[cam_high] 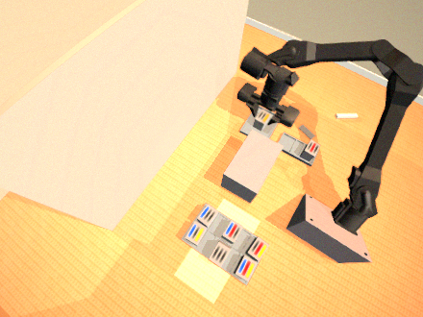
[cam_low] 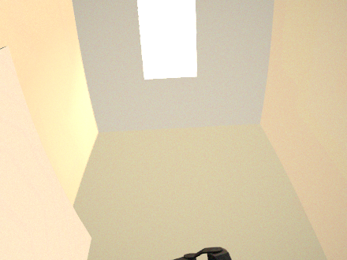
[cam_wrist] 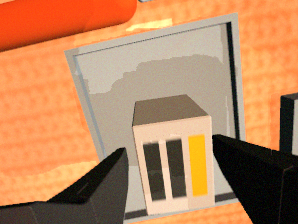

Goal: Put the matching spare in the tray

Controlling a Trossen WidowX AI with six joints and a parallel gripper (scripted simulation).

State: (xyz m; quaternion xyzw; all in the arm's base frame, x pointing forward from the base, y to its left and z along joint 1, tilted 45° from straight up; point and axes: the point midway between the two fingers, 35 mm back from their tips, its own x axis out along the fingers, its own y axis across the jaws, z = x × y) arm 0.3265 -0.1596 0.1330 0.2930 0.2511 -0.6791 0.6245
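Black parallel-jaw gripper [cam_high: 263, 118] [cam_wrist: 170, 142]: partly open, with nothing held; fingers to either side of the spare, a gap showing at each flank. Pale block-shaped spare with two black stripes and one yellow [cam_high: 262, 115] [cam_wrist: 172, 167]: inside the near end of the shallow grey rectangular tray [cam_high: 247, 129] [cam_wrist: 150, 75], apparently released. Placing and letting go: seemingly done. Left, by judgement: lifting clear without a nudge. Beyond the tray: a pinkish box with dark sides [cam_high: 252, 160]; a grey compartmented holder [cam_high: 289, 144] with a red-and-black-striped block [cam_high: 312, 147] at one end. Farther out: a grey multi-compartment rack [cam_high: 218, 226] with six striped blocks. Hard to make out: the mounted unit, not identifiable with certainty; its back code, not readable in any view, hence no check of the match. Cut off in the wrist view: an orange-red rounded bar [cam_wrist: 65, 20], purpose unclear. In the exterior view: mostly walls, plus a black piece of the arm [cam_low: 217, 250] at the lower edge; no sight of tray or spare.
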